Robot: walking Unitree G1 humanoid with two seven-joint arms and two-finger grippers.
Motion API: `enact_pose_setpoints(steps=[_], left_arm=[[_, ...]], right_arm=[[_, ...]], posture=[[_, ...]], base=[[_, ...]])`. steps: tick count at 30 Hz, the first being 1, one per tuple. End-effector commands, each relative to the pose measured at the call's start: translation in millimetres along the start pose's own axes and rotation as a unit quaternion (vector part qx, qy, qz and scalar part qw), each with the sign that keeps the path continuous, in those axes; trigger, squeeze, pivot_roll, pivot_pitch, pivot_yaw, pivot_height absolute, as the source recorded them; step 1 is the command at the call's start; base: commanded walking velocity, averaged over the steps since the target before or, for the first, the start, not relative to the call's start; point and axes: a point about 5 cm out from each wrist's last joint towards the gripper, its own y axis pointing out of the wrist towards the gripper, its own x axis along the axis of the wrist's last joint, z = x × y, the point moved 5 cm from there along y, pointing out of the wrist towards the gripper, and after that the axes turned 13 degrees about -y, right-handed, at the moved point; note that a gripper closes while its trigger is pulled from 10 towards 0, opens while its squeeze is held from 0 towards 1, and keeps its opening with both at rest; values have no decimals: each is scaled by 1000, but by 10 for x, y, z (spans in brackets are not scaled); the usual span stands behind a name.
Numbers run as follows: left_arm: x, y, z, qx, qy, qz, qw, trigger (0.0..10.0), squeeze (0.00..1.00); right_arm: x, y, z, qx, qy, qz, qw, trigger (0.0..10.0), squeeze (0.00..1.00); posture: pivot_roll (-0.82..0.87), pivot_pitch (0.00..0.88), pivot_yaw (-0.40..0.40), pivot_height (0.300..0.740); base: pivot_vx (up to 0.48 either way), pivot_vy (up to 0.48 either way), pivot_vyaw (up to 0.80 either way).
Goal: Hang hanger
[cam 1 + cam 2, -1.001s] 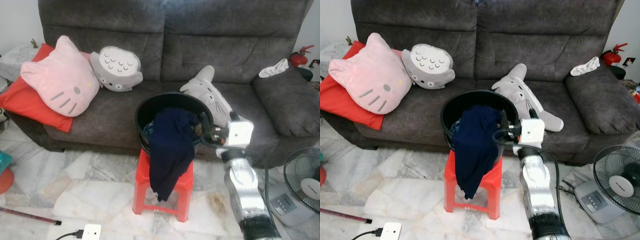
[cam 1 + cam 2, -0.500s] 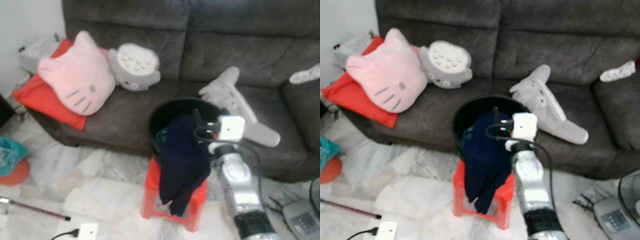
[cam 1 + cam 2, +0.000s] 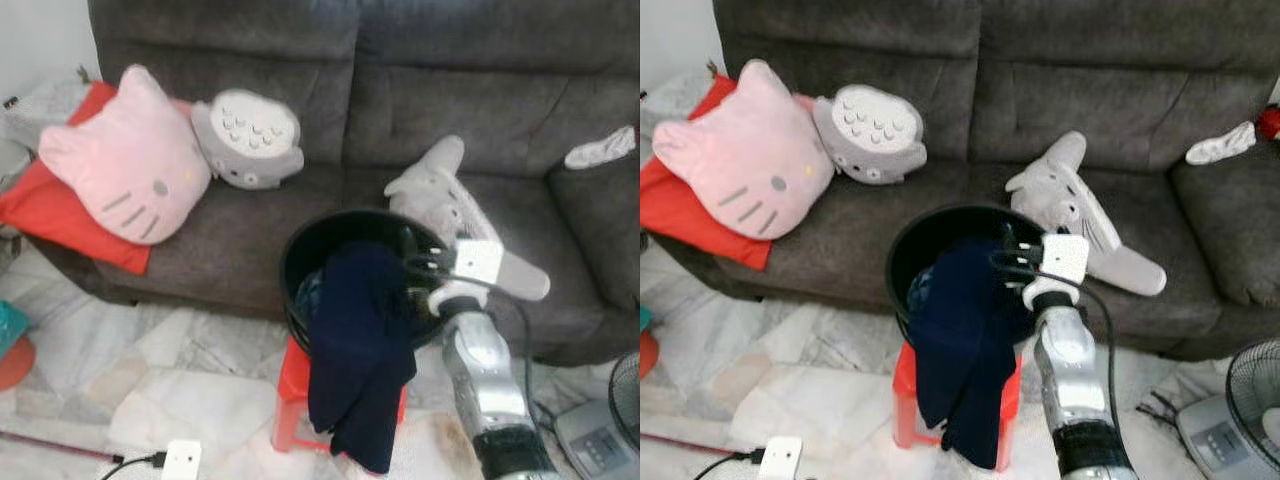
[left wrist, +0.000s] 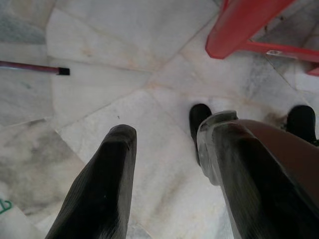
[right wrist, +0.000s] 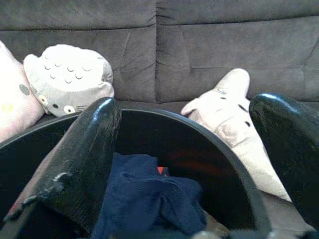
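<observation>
Right wrist view, for your log: right gripper (image 5: 184,164), fingers wide apart and empty, has advanced over the black basket (image 3: 300,250), navy garment (image 3: 360,350) at 6 o'clock; no hanger located.

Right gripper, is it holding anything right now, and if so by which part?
Nothing is held. The right gripper hangs open over the black bucket, its fingers apart above the navy garment without touching it.

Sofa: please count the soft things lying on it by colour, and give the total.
Pink: 1, cat pillow
Red: 1, cushion under it
Grey: 2, round plush and long plush
White: 1, cloth on the armrest
Total: 5
</observation>
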Motion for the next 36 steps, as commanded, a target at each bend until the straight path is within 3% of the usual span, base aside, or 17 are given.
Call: enact_pose_setpoints(steps=[1, 8, 15, 26, 30, 33, 36], left_arm=[[-104, -19, 48, 5, 6, 19, 1000, 10000, 0], [-102, -18, 40, 2, 6, 19, 1000, 10000, 0], [-103, -18, 39, 2, 5, 19, 1000, 10000, 0], [-101, -19, 40, 1, 6, 18, 1000, 10000, 0], [-102, -18, 39, 0, 7, 19, 1000, 10000, 0], [-103, -18, 40, 0, 7, 20, 1000, 10000, 0], [-101, -17, 41, 0, 8, 20, 1000, 10000, 0]], right_arm=[[-26, 1, 15, 2, -1, 7, 1000, 10000, 0], [25, -5, 118, 22, -5, -2, 1000, 10000, 0], [48, -3, 142, 28, -10, -10, 1000, 10000, 0], [-5, -13, 109, 20, 4, 3, 1000, 10000, 0], [-121, -6, 72, 8, 16, 38, 999, 10000, 0], [-168, 31, 5, -7, 66, 60, 996, 10000, 0], [-213, 86, -49, -13, 58, 88, 994, 10000, 0]], posture=[[-60, 57, -13, 740], [-59, 54, -14, 740], [-57, 53, -16, 740], [-59, 55, -14, 740], [-58, 55, -14, 740], [-59, 56, -12, 740], [-58, 56, -11, 740]], base=[[0, 0, 0], [0, 0, 0], [103, 0, 639], [22, 0, 0], [0, 0, 0], [0, 0, 0], [0, 0, 0]])
